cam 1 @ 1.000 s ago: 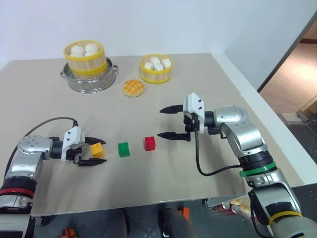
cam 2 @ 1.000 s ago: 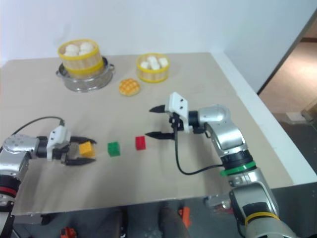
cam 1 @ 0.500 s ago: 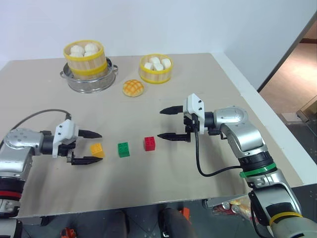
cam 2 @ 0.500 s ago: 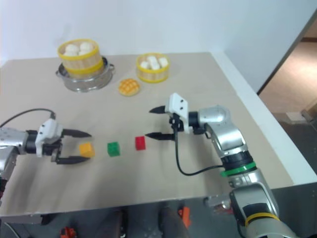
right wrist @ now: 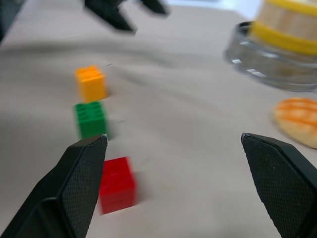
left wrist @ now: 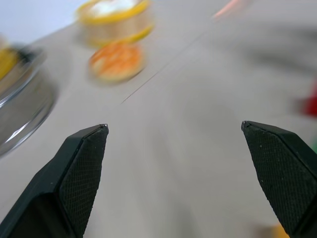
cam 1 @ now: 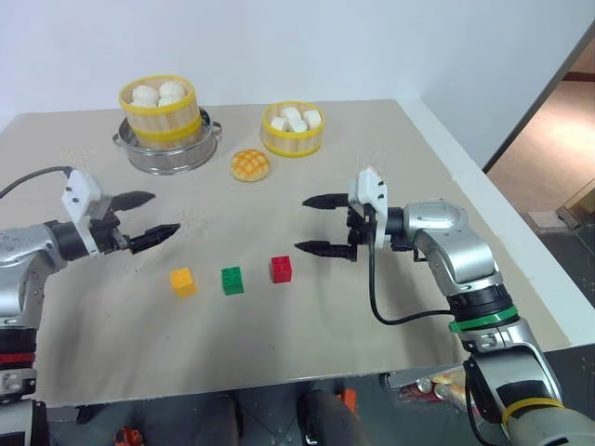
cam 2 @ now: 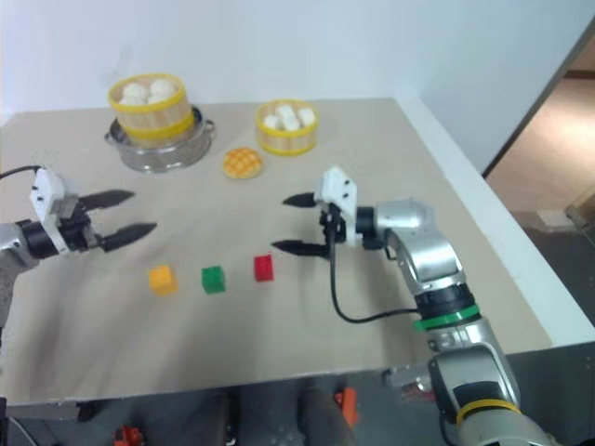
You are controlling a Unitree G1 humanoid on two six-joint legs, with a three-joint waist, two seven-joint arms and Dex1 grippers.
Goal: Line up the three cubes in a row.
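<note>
three small studded toy-brick cubes sit in a row on the beige tabletop (cam 1: 307,344), just below the centre of the frame: an orange-yellow cube (cam 1: 182,281) to the left, a green cube (cam 1: 232,280) in the middle and a red cube (cam 1: 281,268) to the right, near one another but not touching. they look light, rigid and smooth-sided, so likely to skid if nudged; the flat opposite side faces seem the best place to take hold. the left gripper (cam 1: 151,218) hangs at middle left, above and apart from the orange-yellow cube, fingers spread wide and holding nothing. the right gripper (cam 1: 316,224) hangs just right of the red cube, fingers also wide and empty. a golden crosshatched bun (cam 1: 250,164) and two yellow steamers of white buns (cam 1: 159,110) (cam 1: 292,128) sit toward the top.
</note>
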